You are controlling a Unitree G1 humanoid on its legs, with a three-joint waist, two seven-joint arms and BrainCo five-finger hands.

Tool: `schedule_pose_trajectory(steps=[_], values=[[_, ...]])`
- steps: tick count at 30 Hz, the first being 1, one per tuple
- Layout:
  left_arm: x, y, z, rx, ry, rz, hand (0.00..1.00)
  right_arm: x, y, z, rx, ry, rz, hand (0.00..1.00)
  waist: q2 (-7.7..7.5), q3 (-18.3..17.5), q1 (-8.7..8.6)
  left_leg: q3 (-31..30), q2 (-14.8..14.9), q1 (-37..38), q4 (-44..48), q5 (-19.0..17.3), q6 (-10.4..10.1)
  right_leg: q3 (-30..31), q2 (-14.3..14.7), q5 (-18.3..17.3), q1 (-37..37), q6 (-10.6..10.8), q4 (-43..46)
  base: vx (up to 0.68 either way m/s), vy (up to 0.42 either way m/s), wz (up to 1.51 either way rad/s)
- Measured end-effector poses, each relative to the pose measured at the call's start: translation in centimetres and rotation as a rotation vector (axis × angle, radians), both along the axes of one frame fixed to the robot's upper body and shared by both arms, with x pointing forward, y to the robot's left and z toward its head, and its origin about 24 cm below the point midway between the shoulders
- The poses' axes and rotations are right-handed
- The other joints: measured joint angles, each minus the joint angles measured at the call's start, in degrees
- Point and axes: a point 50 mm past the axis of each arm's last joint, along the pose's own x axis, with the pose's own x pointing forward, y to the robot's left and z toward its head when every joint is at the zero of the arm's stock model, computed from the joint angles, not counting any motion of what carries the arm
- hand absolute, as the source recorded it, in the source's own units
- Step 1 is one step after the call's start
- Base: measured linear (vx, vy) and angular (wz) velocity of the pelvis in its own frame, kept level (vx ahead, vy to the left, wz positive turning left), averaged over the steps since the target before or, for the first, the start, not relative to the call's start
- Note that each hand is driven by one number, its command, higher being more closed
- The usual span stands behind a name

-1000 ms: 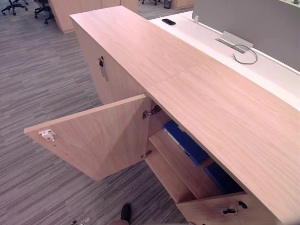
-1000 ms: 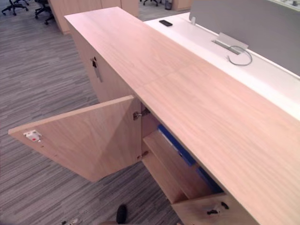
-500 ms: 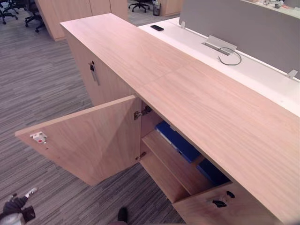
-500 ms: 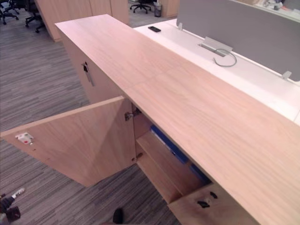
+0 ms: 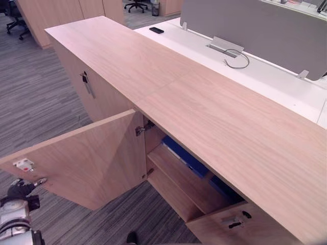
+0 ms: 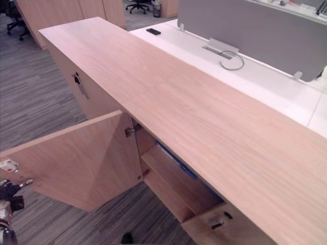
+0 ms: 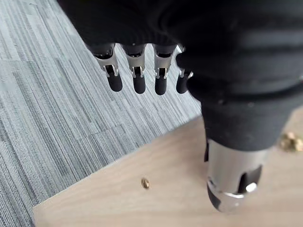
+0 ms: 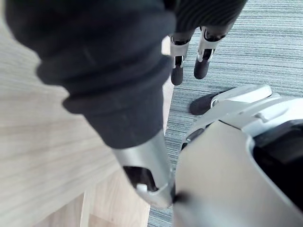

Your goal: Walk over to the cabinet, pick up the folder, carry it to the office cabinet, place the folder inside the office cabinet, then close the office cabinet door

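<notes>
We see the cabinet (image 5: 214, 117) with its door (image 5: 87, 158) open. A blue folder (image 5: 185, 155) lies on the upper shelf, a second folder (image 5: 222, 188) beside it. Our left hand (image 5: 19, 191) hovers at the door's free corner, fingers (image 7: 138, 82) relaxed and empty. Our right hand (image 8: 94, 61) hangs loose and empty. A desk (image 5: 265, 81) stands behind.

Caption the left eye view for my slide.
Office cabinet with its door open, a blue folder inside, left hand near the door's edge.

Light-wood cabinet door (image 5: 87, 158) stands swung wide over the grey striped carpet (image 5: 46, 97). The opening beside its hinges is clear. Blue folders (image 5: 185, 155) occupy the wooden shelf (image 5: 176, 177).
</notes>
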Motion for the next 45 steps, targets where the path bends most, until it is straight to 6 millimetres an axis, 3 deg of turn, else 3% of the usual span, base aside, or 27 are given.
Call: schedule_pose_trajectory(steps=[5, 10, 19, 25, 27, 31, 32, 34, 36, 39, 45], values=[[2.0, -2.2, -0.9, 0.055, 0.087, -0.13, 0.0, -0.1, -0.3, 0.2, -0.013, -0.016, 0.024, 0.0, 0.03, 0.1, 0.01, -0.7, -0.4, -0.9, -0.3, 0.6, 0.3, -0.4, -0.4, 0.0, -0.9, 0.1, 0.3, -0.11, 0.005, 0.06], [3.8, -6.1, -2.4, 0.146, 0.18, -0.382, 0.0, 0.0, -0.3, 0.2, -0.016, -0.014, 0.038, 0.0, -0.49, -0.1, 1.71, -4.1, -1.5, -3.1, -0.3, 1.8, 0.4, -4.0, -1.2, 0.0, -0.8, 0.1, 0.2, -0.06, 0.006, 0.38], [1.3, -10.8, -3.7, 0.252, 0.229, -0.696, 0.0, 1.4, 0.6, 0.3, -0.023, -0.04, 0.207, 0.0, -0.49, -0.5, 4.56, -6.7, -3.8, -4.8, -0.3, 3.1, 2.0, -6.4, -3.0, 0.6, -0.6, 1.2, 0.2, -0.01, 0.028, 0.19], [-1.4, -15.1, -5.7, 0.188, 0.272, -0.899, 0.0, 1.6, 0.6, 0.3, -0.03, -0.036, 0.285, 0.0, -0.11, -1.4, 5.37, -8.8, -4.3, -6.1, -0.3, 3.9, 2.0, -8.0, -3.5, 1.2, -0.6, 2.2, 0.3, -0.06, 0.019, 0.19], [-1.4, -17.8, -6.1, 0.151, 0.269, -1.029, 0.0, 1.6, 0.7, 0.3, -0.033, -0.034, 0.322, 0.0, 0.15, -2.3, 5.26, -9.0, -4.1, -6.9, -0.3, 4.2, 2.3, -7.9, -3.4, 1.2, -1.3, 2.2, 0.2, -0.08, 0.007, 0.01], [-3.6, -26.4, -6.6, 0.012, 0.212, -1.446, 0.0, 1.6, 0.6, 0.3, -0.039, -0.035, 0.353, 0.0, 0.51, -2.8, 4.77, -9.3, -4.1, -7.1, -0.3, 4.9, 2.4, -7.6, -3.2, 1.0, -1.5, 2.4, 0.2, -0.06, 0.009, 0.03], [-3.7, -27.6, -6.4, -0.003, 0.177, -1.494, 0.0, 1.7, 0.6, 0.3, -0.04, -0.037, 0.356, 0.0, 0.53, -3.0, 4.57, -9.4, -4.1, -7.3, -0.3, 5.0, 2.3, -7.6, -3.1, 1.0, -1.6, 2.4, 0.2, -0.07, 0.014, 0.09], [-4.0, -32.7, -4.8, -0.061, -0.011, -1.688, 0.0, 2.1, 0.8, 0.4, -0.049, -0.045, 0.402, 0.0, 0.56, -3.6, 2.86, -9.7, -4.0, -7.8, -0.3, 5.4, 2.2, -7.6, -2.9, 1.0, -2.0, 2.3, 0.2, -0.05, 0.013, 0.03], [-4.0, -36.0, -2.9, -0.084, -0.169, -1.823, 0.0, 2.5, 0.9, 0.4, -0.057, -0.047, 0.436, 0.0, 0.55, -4.1, 1.94, -9.7, -3.8, -7.8, -0.3, 5.5, 2.1, -7.6, -2.7, 1.1, -2.0, 2.2, 0.2, 0.0, 0.0, 0.0], [-3.5, -38.8, -0.9, -0.119, -0.314, -1.929, 0.0, 2.6, 0.9, 0.4, -0.07, -0.047, 0.438, 0.0, 0.62, -4.2, 0.7, -9.6, -3.3, -7.7, -0.3, 5.7, 1.7, -7.6, -2.1, 1.3, -2.1, 1.9, 0.1, 0.0, -0.014, -0.05], [-4.1, -39.3, -1.7, -0.306, -0.268, -1.896, 0.0, 3.0, 1.0, 0.4, -0.081, -0.037, 0.454, 0.0, 0.73, -4.4, -0.44, -8.9, -2.1, -7.5, -0.3, 5.6, 1.1, -7.0, -0.7, 1.7, -2.0, 1.3, -0.6, 0.05, -0.036, -0.07]])
